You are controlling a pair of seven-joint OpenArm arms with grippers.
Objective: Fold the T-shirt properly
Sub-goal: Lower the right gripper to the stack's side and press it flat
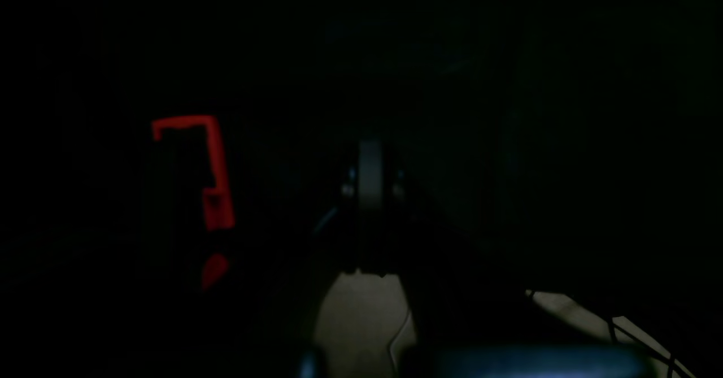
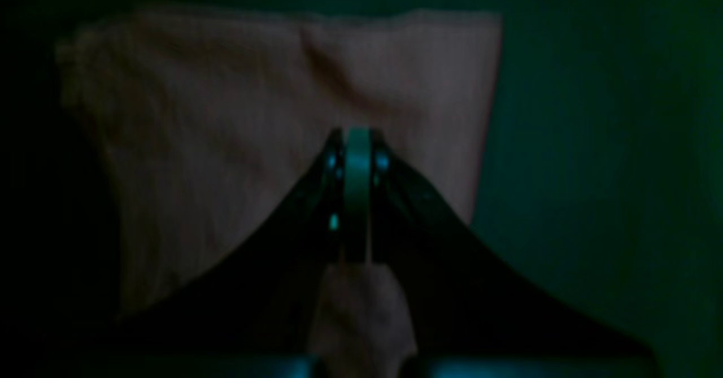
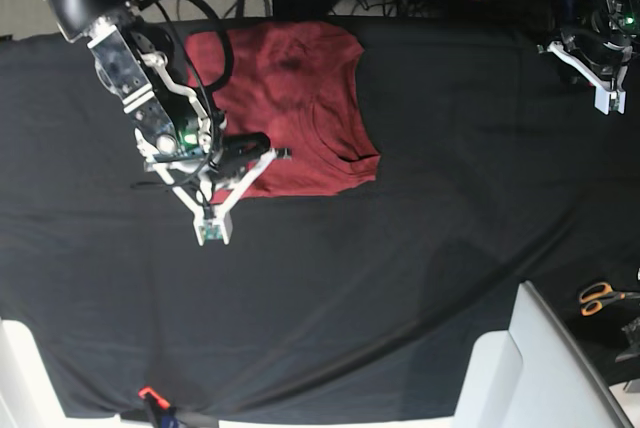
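T-shirt [image 3: 290,108] lies folded compact on black table [image 3: 420,248], far side. Your right gripper [image 3: 212,232] pressed together, empty, at its near edge; left gripper [image 3: 606,100] pressed together, parked well apart.

The T-shirt [image 3: 290,108] is a plain brick red with no print, showing only darker shading along its creases. It lies on a black cloth [image 3: 420,248] that is likewise unpatterned. The right gripper [image 3: 212,233] is white with black cables, and the left gripper [image 3: 606,100] is white too. The scissors [image 3: 602,297] have orange handles. In the dim right wrist view the shirt looks a dull pinkish brown, probably from poor light.
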